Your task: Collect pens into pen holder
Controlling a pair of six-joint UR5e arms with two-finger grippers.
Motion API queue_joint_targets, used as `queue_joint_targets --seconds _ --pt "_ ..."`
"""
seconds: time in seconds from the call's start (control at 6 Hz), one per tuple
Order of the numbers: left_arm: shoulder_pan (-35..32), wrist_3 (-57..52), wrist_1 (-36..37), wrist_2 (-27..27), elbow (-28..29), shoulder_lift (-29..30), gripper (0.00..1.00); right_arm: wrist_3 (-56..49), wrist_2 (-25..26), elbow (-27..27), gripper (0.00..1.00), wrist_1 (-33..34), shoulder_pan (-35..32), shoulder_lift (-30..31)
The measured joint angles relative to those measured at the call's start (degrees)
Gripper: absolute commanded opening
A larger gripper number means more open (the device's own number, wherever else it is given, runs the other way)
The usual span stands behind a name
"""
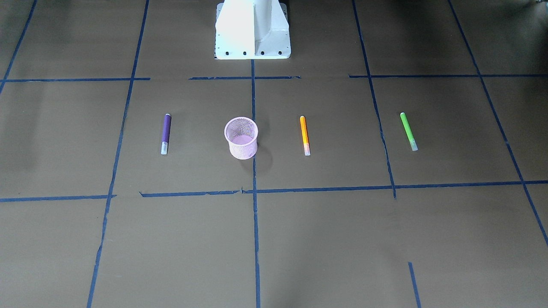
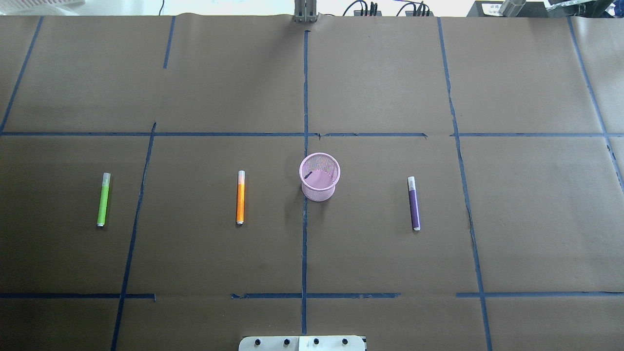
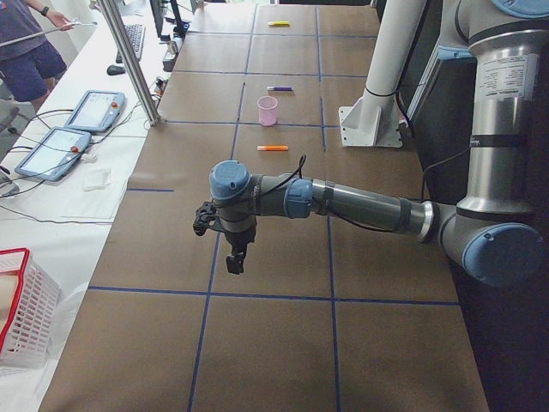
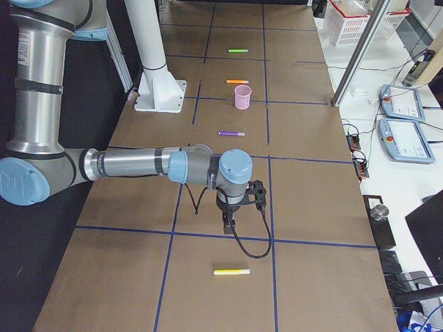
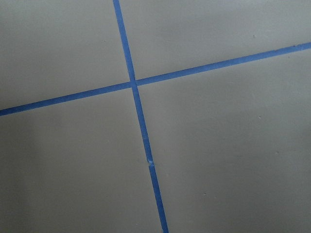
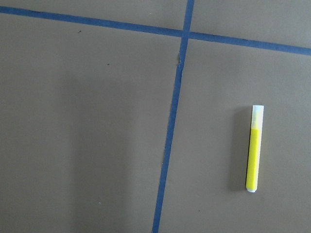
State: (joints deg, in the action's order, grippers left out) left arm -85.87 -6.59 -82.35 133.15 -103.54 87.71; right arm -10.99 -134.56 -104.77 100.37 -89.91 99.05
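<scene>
**4 pens lie flat on the desk around an upright pink pen holder, with both arms held out to the sides**

A brown paper-covered desk [image 2: 370, 83] is divided into rectangles by blue tape lines [image 2: 305, 87]. Near its middle stands the pen holder [image 2: 319, 177], a small round pink mesh cup, upright and sitting on the central tape line.

3 pens lie flat in a row with it, parallel to each other, pale caps pointing away from the robot. The orange pen [image 2: 240, 197] is near the holder on the robot's left. The green pen [image 2: 103, 200] is further left, past another tape line. The purple pen [image 2: 414, 203] is near the holder on the robot's right. None touches the holder.

A 4th, yellow pen [image 6: 254, 148] lies flat at the far right end of the desk, well apart from the others, beside a tape line.

The left claw [image 3: 234, 257] hangs pointing down above the desk's left end, close to a tape crossing. The right claw [image 4: 228, 223] hangs the same way over the right end, between the purple pen and the yellow pen. Both appear only in the side views, so I cannot tell whether either is spread or pressed together.
</scene>
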Motion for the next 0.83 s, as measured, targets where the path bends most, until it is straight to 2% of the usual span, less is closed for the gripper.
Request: queue_joint_targets --seconds 0.5,0.83 --pt "0.3 0.2 0.2 -0.1 -1.6 0.0 1.0 0.0 -0.1 -0.2 1.0 -1.1 0.1 -0.1" --pt "1.5 0.7 -1.1 0.3 -1.3 5.0 1.0 0.0 -0.1 -0.2 1.0 -3.8 0.1 -0.3"
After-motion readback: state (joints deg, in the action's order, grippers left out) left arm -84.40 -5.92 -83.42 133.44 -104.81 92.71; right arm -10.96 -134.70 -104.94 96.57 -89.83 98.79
